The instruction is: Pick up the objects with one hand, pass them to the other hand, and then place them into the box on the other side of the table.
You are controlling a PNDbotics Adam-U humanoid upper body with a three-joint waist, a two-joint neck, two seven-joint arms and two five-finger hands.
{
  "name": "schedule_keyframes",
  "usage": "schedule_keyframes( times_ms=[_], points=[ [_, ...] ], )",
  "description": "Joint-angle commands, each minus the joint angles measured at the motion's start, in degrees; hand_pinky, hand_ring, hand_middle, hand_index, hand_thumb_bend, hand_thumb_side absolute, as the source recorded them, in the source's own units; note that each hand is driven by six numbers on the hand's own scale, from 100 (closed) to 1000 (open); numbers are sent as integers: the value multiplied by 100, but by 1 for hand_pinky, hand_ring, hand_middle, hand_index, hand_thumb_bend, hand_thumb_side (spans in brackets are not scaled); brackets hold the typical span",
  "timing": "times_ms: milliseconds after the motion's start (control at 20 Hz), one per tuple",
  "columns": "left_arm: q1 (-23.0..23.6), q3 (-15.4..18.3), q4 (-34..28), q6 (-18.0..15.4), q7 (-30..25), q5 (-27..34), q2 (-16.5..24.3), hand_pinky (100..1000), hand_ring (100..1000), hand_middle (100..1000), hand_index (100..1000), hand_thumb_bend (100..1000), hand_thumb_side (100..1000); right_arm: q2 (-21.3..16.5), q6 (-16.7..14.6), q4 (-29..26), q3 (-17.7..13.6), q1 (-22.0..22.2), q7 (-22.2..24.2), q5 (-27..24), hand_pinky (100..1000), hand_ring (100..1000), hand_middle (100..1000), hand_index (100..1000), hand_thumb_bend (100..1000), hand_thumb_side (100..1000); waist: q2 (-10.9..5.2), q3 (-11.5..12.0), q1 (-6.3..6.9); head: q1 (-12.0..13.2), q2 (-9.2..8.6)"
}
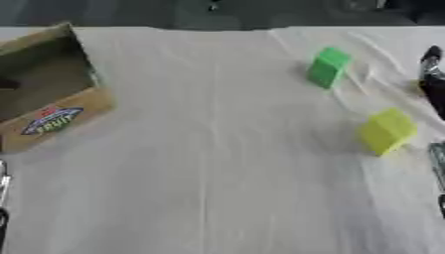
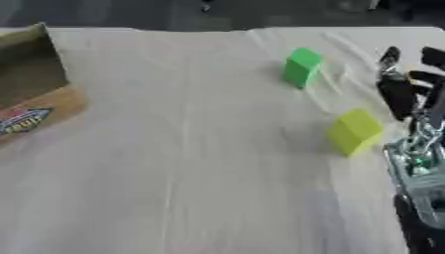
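**Blocks on the cloth, nothing in the box yet**

The yellow block [image 2: 354, 131] lies on the right side of the table, tilted on the cloth, with no hand touching it. Farther back on the same side stands the green block [image 2: 302, 67], upright and also untouched. The two are apart from each other, the green one nearer the table's far edge.

The right hand [image 2: 402, 92] shows best in the right eye view, coming in along the right edge. Its dark fingers [image 2: 389, 58] point up and away and look straight and spread, curled round nothing. It sits just beside the yellow block, to the block's right, without contact that I can make out. By my reading this hand is placed to take the yellow block first, but no pick has begun.

The cardboard box [image 1: 61, 116] stands at the far left, well apart from the blocks, its open top turned toward the table's middle and a coloured label on its front wall. What shows of its inside looks dark; I cannot tell whether anything lies in it.

Of the left hand [image 1: 3, 198] only a thin sliver shows at the lower left edge of the left eye view, and its fingers cannot be judged.

So the whole sequence appears to be ahead: pick, pass across, place, for each block. The white tablecloth [image 1: 217, 173] between blocks and box is creased.
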Motion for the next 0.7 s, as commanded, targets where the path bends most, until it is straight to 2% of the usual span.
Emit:
schedule_keyframes(
  times_ms=[50,500,550,600,700],
  points=[
    [-87,61,-66,6,27,-47,155,455,779,668,794,205,848,-196,114,-87,-29,-103,-65,-25,639,669,714,746,342,326,-83,-12,6,-43,21],
    [-48,61,-56,27,41,-27,199,454,780,668,795,204,851,-460,214,-110,54,-149,2,-259,642,677,723,753,350,326,-81,-60,7,-125,40],
    [-44,61,-55,27,41,-24,204,454,780,667,795,202,850,-535,245,-115,76,-155,29,-307,643,680,725,756,340,368,-83,-65,2,-122,36],
    [-40,61,-54,27,41,-21,210,454,780,667,795,204,851,-634,288,-122,99,-163,66,-373,644,681,726,757,353,325,-85,-72,-3,-116,34],
    [-32,59,-51,28,39,-18,226,454,780,667,795,204,851,-896,416,-143,155,-182,166,-562,647,684,729,760,358,324,-90,-87,-16,-104,35]
  ],
)
